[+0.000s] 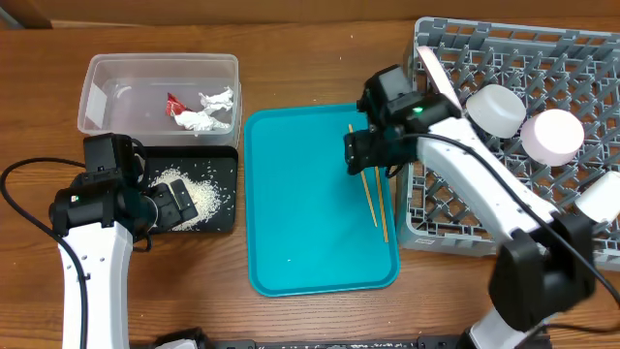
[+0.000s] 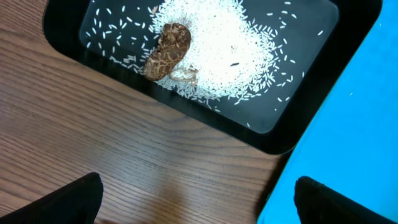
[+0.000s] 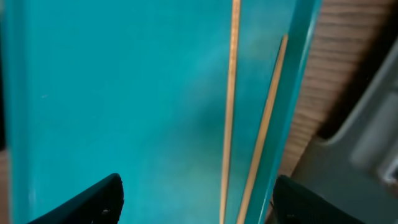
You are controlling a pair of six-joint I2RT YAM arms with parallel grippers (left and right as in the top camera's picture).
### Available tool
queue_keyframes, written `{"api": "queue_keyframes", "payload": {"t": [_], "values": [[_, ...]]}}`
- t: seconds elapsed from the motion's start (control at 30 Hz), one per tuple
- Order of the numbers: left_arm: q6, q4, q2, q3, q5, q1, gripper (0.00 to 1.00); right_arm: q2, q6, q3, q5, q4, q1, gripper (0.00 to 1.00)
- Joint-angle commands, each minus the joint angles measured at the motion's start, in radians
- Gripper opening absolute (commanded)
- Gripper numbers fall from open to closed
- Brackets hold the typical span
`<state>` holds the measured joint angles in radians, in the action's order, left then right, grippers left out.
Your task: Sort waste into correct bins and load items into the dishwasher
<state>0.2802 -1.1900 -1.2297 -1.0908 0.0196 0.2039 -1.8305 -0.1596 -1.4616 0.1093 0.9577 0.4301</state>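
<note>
The clear tub [image 1: 107, 97] at the back left holds a red wrapper [image 1: 174, 105] and white tissue [image 1: 208, 114]. Beside it the black tray [image 1: 221, 173] carries loose rice [image 2: 230, 50] and a brown scrap [image 2: 168, 50]. My left gripper [image 1: 177, 206] hangs open over that tray's near edge, left gripper [image 2: 199, 205] empty. Two wooden chopsticks [image 1: 373, 194] lie along the right side of the teal tray [image 1: 310, 213]. My right gripper [image 1: 371, 160] stands open above their far ends, and the chopsticks [image 3: 230, 112] lie loose below its fingers [image 3: 87, 202]. The grey rack [image 1: 465, 223] holds white dishes.
In the rack a plate [image 1: 438, 73] stands on edge, two bowls [image 1: 497, 111] [image 1: 554, 136] lie upside down, and another white dish [image 1: 603, 202] sits at the right edge. The rack's wall [image 3: 357, 168] runs close to the teal tray's right rim [image 3: 305, 74]. A black cable [image 1: 19, 208] loops left.
</note>
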Motion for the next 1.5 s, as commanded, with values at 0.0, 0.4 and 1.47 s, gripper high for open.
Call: {"api": "queue_keyframes", "payload": {"t": [0.0,0.4,1.47], "values": [[-0.011,-0.002,-0.001,-0.006,0.003,0.005,1.0,-0.073,0.035,0.003,-0.064,-0.11,0.006,0.79],[-0.011,-0.002,-0.001,-0.006,0.003,0.005,1.0,-0.256,0.037,0.003,-0.063,-0.185,0.008,0.79],[-0.011,-0.003,-0.001,-0.006,0.003,0.005,1.0,-0.261,0.025,0.004,0.053,0.003,0.066,0.04]]}}
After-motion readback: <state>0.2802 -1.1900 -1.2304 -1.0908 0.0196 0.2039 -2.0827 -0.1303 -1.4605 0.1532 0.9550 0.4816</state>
